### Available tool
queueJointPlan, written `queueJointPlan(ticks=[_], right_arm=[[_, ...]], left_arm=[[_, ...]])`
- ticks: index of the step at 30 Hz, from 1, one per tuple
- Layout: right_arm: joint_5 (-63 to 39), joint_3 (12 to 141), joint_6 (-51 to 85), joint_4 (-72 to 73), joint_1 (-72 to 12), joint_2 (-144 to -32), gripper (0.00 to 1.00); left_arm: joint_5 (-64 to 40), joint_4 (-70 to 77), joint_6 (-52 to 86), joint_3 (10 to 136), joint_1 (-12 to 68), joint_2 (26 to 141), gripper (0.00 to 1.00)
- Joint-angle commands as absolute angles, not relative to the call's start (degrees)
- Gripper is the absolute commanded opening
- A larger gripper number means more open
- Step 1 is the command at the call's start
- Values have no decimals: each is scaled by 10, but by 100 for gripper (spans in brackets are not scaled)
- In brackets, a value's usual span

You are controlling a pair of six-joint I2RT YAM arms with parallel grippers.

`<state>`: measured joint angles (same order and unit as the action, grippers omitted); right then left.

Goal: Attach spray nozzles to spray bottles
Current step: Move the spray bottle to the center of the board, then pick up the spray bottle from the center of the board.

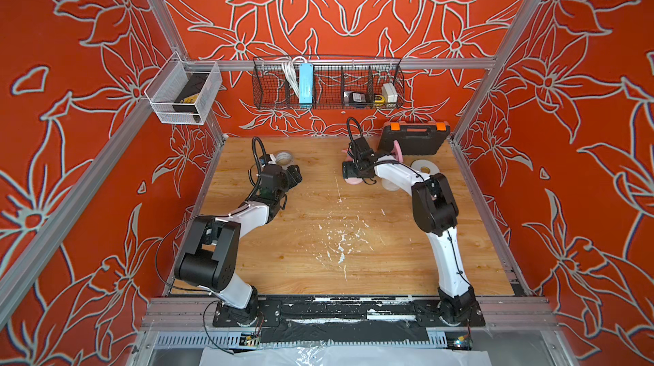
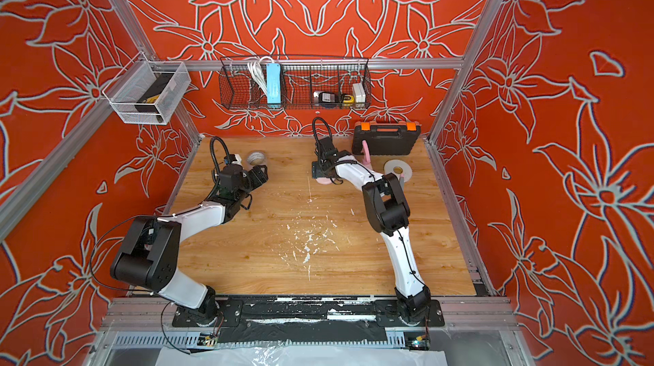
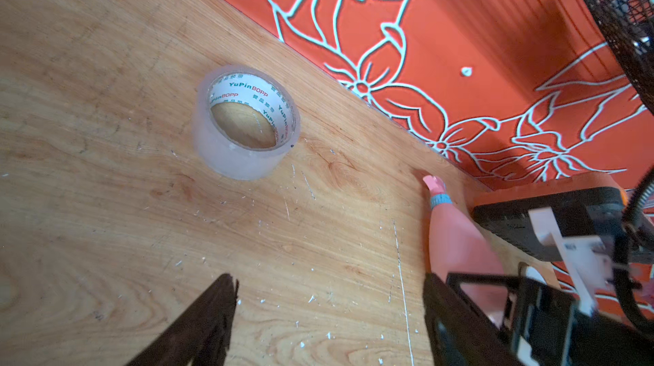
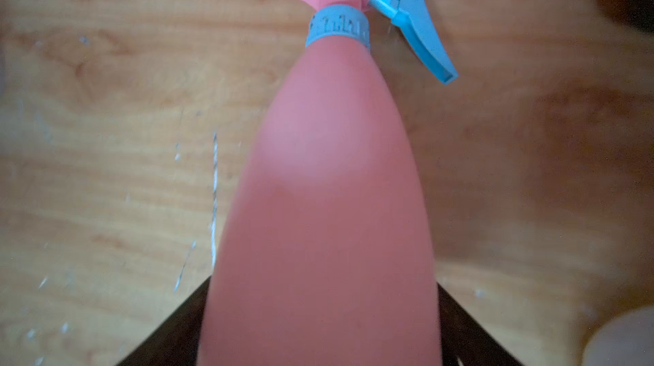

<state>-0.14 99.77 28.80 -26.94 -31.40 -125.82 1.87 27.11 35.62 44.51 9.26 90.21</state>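
While two left fingers point(image 3: 198, 329) spread empty, two right fingers point(image 4: 170, 339) flank one pink bottle point(image 4: 325, 205), grip unclear.

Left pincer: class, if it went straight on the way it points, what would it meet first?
Likely bare table, then the red wall; the left pincer aims between tape roll and pink bottle. Depth unclear.

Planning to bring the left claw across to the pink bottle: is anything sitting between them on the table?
Nothing visible does. Bare table lies between the open left claw and the pink bottle; the clear tape roll sits off that line, nearer the back wall. The right claw is around the bottle's lower body.
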Motion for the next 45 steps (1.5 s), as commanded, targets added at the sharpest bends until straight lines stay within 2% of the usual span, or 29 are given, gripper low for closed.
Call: queueJointPlan(ticks=[1,3,9,22,24,27,33,37,41,45], right_arm=[[-10,925,358,-239,-329,-1200,85],[-18,913,350,-250,-329,-1193,89],[-21,1036,306,-376,-329,-1249,96],[-24,1081,295,-419,-345,-1306,96],[-19,1079,293,-417,-346,-1312,95],[-15,1069,291,-408,-347,-1307,87],[-41,955,271,-273,-347,-1218,74],[-84,825,232,-123,-347,-1125,73],[-139,656,191,97,-347,-1013,73],[-180,637,179,125,-347,-987,73]], left_arm=[[-8,279,354,460,86,921,78],[-25,281,357,462,85,927,78],[-57,275,352,476,84,936,78],[-89,237,370,505,67,936,78],[-98,238,371,509,65,940,78],[-111,239,368,517,64,945,77],[-160,237,341,550,61,957,75],[-217,225,326,592,55,975,75],[-347,258,327,632,50,997,74],[-452,317,354,649,50,1019,67]])
